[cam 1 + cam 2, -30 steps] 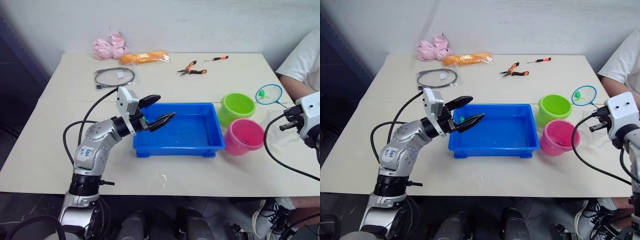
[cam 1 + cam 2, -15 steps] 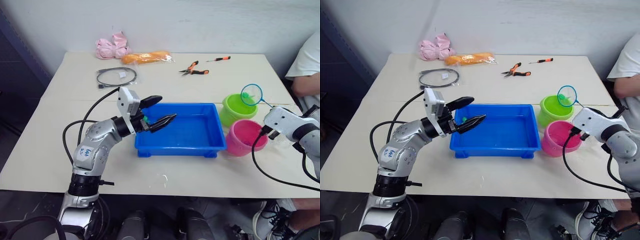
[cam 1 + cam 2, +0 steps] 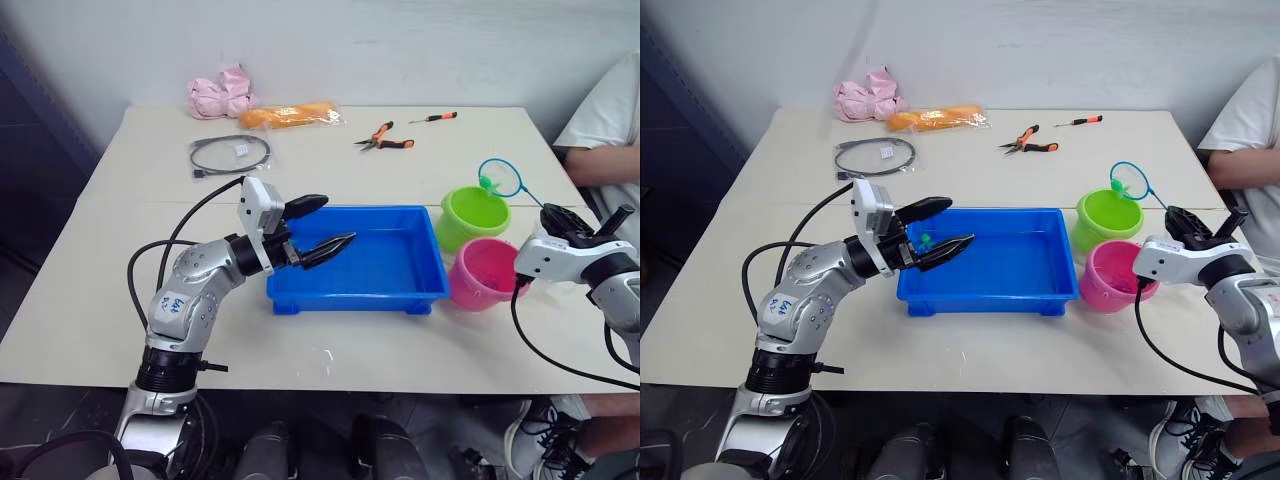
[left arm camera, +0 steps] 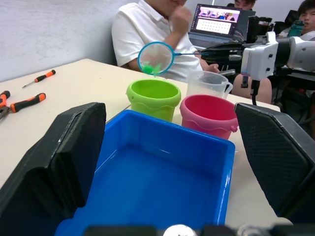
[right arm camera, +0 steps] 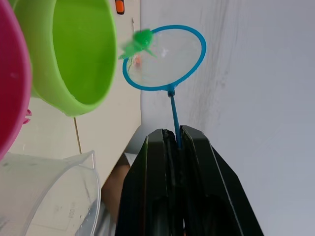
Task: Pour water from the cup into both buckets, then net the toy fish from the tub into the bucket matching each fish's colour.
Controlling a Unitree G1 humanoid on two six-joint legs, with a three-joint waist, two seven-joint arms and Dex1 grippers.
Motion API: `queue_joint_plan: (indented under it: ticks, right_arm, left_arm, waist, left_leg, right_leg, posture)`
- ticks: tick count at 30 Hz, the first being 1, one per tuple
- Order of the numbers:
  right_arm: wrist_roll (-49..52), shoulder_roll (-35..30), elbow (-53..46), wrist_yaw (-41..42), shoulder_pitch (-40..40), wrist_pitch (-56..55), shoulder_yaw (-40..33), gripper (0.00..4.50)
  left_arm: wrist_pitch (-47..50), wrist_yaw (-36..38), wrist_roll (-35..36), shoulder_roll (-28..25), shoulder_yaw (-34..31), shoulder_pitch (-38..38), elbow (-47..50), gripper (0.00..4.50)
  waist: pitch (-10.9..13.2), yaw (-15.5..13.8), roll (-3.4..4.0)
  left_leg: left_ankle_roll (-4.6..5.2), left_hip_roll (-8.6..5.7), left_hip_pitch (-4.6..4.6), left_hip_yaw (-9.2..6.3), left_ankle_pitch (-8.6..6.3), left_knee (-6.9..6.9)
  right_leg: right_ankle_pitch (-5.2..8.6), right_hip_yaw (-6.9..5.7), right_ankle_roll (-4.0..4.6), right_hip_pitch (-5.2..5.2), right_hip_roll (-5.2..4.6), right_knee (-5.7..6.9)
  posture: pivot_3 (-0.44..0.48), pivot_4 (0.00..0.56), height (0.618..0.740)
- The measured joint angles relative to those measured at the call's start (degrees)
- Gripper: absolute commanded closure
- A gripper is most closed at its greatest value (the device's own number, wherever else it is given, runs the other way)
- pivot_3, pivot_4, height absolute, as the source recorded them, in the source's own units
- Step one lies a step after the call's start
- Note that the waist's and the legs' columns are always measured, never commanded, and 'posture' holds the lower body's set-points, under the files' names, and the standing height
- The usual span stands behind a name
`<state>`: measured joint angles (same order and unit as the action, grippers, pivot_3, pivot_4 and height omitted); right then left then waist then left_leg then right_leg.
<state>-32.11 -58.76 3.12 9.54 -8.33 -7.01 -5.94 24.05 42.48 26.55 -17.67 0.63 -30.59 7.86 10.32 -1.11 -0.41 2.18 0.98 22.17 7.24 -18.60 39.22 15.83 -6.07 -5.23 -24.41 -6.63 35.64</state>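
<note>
The right claw (image 5: 172,142) grips the net (image 5: 164,58) by its handle, a green fish (image 5: 139,43) in the hoop above the green bucket (image 3: 474,213). The left claw (image 3: 315,225) hangs open over the blue tub (image 3: 400,285).

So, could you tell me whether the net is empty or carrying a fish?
Carrying: a green fish sits in the net, by the green bucket.

Left end effector (image 3: 318,226) hangs with fingers spread over the tub's (image 3: 357,287) left rim, blocking entry there; the tub's middle and right are open. Green bucket (image 3: 474,216) mouth is open, net (image 3: 500,177) with a green fish (image 3: 488,183) just above its far-right rim. Pink bucket (image 3: 484,272) touches the tub's right wall. Near tabletop (image 3: 330,350) is bare.
</note>
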Motion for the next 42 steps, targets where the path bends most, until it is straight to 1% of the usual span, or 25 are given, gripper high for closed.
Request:
queue_joint_plan:
  ticks: [3, 7, 8, 10, 12, 13, 14, 15, 18, 19, 22, 24, 27, 30, 34, 38, 42]
  right_arm:
    - [0.01, 0.04, -1.7, 2.26, 1.45, 0.89, -0.05, 4.5]
    - [0.67, 0.68, -2.51, 2.73, 1.04, 2.58, -1.67, 4.5]
    - [2.45, 1.3, -2.8, 3.51, 0.36, 3.17, -2.61, 4.5]
    - [8.22, 4.73, -4.61, 5.52, -1.27, 4.09, -4.83, 4.5]
    - [16.74, 8.21, -7.54, 10.11, -3.08, 6.15, -5.92, 4.5]
    - [22.52, 9.45, -9.23, 13.86, -4.19, 8.62, -6.0, 4.5]
    - [26.26, 10.28, -10.76, 16.19, -4.64, 10.49, -6.41, 4.5]
    - [34.21, 11.66, -13.44, 20.44, -5.97, 15.85, -7.09, 4.5]
    - [47.7, 13.4, -19.69, 25.55, -9.1, 28.09, -7.93, 4.5]
    - [51.44, 13.21, -22.08, 27.18, -10.3, 33.72, -7.3, 4.5]
    - [56.52, 12.18, -26.29, 29.01, -12.14, 45.76, -2.0, 4.5]
    - [57.99, 13.22, -27.26, 28.38, -14.22, 52.73, 2.32, 4.5]
    - [58.16, 16.91, -27.33, 25.37, -17.56, 59.92, 6.85, 4.5]
    - [56.75, 19.99, -26.25, 22.68, -20.1, 64.79, 12.64, 4.5]
    - [54.12, 25.29, -22.71, 18.95, -21.61, 67.78, 17.85, 4.5]
    - [50.45, 28.39, -17.03, 16.98, -26.23, 68.1, 22.08, 4.5]
    - [46.73, 33.49, -10.2, 15.31, -32.15, 66.76, 24.71, 4.5]
  left_arm:
    - [-0.77, 0.16, -0.03, 0.05, 0.01, 0.0, -0.88, 0.04]
    - [-1.08, 0.22, -0.04, 0.28, 0.39, 0.02, -1.63, 0.04]
    - [-1.22, 0.24, -0.03, 0.25, 0.38, 0.05, -1.63, 0.04]
    - [-1.47, 0.42, -0.01, 0.02, 0.34, 0.21, -1.65, 0.04]
    - [-1.91, 1.76, 0.16, -1.25, 0.19, 0.98, -1.54, 0.04]
    - [-2.28, 2.98, 0.47, -2.38, -0.51, 2.06, -1.35, 0.04]
    - [-2.44, 4.03, 0.75, -3.66, -0.88, 2.85, -1.32, 0.04]
    - [-3.0, 6.12, 1.49, -6.02, -2.14, 4.36, -0.99, 0.04]
    - [-3.1, 9.54, 2.1, -12.27, -5.3, 6.31, -0.61, 0.04]
    - [-2.98, 10.38, 2.27, -14.79, -6.84, 6.77, -0.4, 0.04]
    - [-2.48, 11.06, 2.19, -20.17, -10.11, 7.4, -0.32, 0.04]
    - [-0.93, 10.84, 2.04, -23.01, -11.17, 7.83, -0.34, 0.04]
    - [2.72, 9.61, 2.02, -25.89, -11.58, 7.92, 0.1, 0.04]
    - [7.38, 6.74, 2.05, -26.96, -11.69, 7.24, 0.97, 0.04]
    - [12.45, 3.36, 2.25, -27.06, -11.69, 6.88, 3.6, 0.04]
    - [15.43, 1.34, 2.22, -27.16, -11.25, 7.35, 5.91, 0.04]
    - [16.15, 0.69, 2.17, -27.08, -10.8, 7.56, 6.18, 0.04]
  waist:
    - [0.0, -0.17, 0.0]
    - [0.0, -0.09, 0.0]
    - [0.0, -0.08, 0.0]
    - [0.0, 0.05, 0.0]
    - [-0.01, 0.54, 0.01]
    - [0.0, 0.83, 0.01]
    - [0.0, 1.03, 0.01]
    - [0.0, 1.23, 0.01]
    - [0.0, 1.36, 0.01]
    - [0.0, 1.31, 0.01]
    - [0.0, 0.96, 0.01]
    - [0.0, 1.0, 0.01]
    - [0.0, 1.22, 0.0]
    - [0.0, 1.21, 0.0]
    - [0.0, 1.33, 0.0]
    - [0.0, 1.46, 0.0]
    - [0.0, 2.07, 0.0]
  left_leg:
    - [0.0, -0.01, 0.0, -0.04, 0.0, 0.0]
    - [0.0, -0.01, 0.0, -0.03, 0.0, 0.0]
    - [0.0, 0.0, 0.0, -0.04, 0.0, 0.0]
    - [-0.01, 0.03, -0.03, -0.06, 0.01, 0.0]
    - [-0.04, 0.07, -0.05, -0.07, 0.01, -0.01]
    - [-0.04, 0.08, -0.05, -0.08, 0.01, -0.02]
    - [-0.04, 0.11, -0.04, -0.1, 0.01, -0.02]
    - [-0.04, 0.12, -0.04, -0.13, 0.01, -0.02]
    - [-0.06, 0.17, -0.03, -0.18, 0.0, -0.01]
    - [-0.06, 0.18, -0.02, -0.24, -0.01, -0.01]
    - [-0.01, 0.14, 0.01, -0.34, -0.04, -0.01]
    - [0.06, 0.01, 0.04, -0.34, -0.07, -0.01]
    - [0.1, -0.08, 0.06, -0.32, -0.07, -0.01]
    - [0.1, -0.1, 0.1, -0.33, -0.07, -0.01]
    - [0.11, -0.13, 0.15, -0.29, -0.06, -0.01]
    - [0.1, -0.12, 0.15, -0.28, -0.05, -0.02]
    - [0.05, -0.1, 0.15, -0.25, -0.03, -0.06]
  right_leg:
    - [0.0, 0.0, 0.0, 0.03, 0.0, 0.0]
    - [0.0, -0.02, 0.0, 0.03, 0.0, 0.0]
    - [0.0, -0.02, 0.0, 0.03, 0.0, 0.0]
    - [0.0, -0.03, 0.0, 0.06, 0.05, -0.01]
    - [0.0, -0.05, 0.01, 0.06, 0.09, 0.03]
    - [0.01, -0.05, 0.03, 0.06, 0.09, 0.03]
    - [0.01, -0.04, 0.03, 0.06, 0.1, 0.03]
    - [0.02, -0.04, 0.05, 0.06, 0.09, 0.16]
    - [0.02, -0.04, 0.15, 0.06, 0.04, 0.19]
    - [0.03, -0.05, 0.17, 0.06, -0.03, 0.18]
    - [0.03, -0.1, 0.19, 0.1, -0.22, 0.11]
    - [0.03, -0.18, 0.18, 0.08, -0.55, 0.13]
    - [0.03, -0.31, 0.18, 0.06, -0.73, 0.2]
    - [0.03, -0.36, 0.18, 0.04, -0.73, 0.22]
    - [0.02, -0.36, 0.16, -0.01, -0.72, 0.23]
    - [0.01, -0.35, 0.15, -0.04, -0.67, 0.24]
    - [0.02, -0.34, 0.16, -0.1, -0.62, 0.28]
  posture:
    - [0.0, 0.15, 0.74]
    - [0.0, 0.15, 0.74]
    - [0.0, 0.15, 0.74]
    - [0.0, 0.15, 0.74]
    - [0.0, 0.15, 0.74]
    - [0.0, 0.15, 0.74]
    - [0.0, 0.15, 0.74]
    - [0.0, 0.15, 0.74]
    - [0.0, 0.15, 0.74]
    - [0.0, 0.15, 0.74]
    - [0.0, 0.15, 0.74]
    - [0.0, 0.15, 0.74]
    - [0.0, 0.15, 0.74]
    - [0.0, 0.15, 0.74]
    - [0.0, 0.15, 0.74]
    - [0.0, 0.15, 0.74]
    - [0.0, 0.15, 0.74]
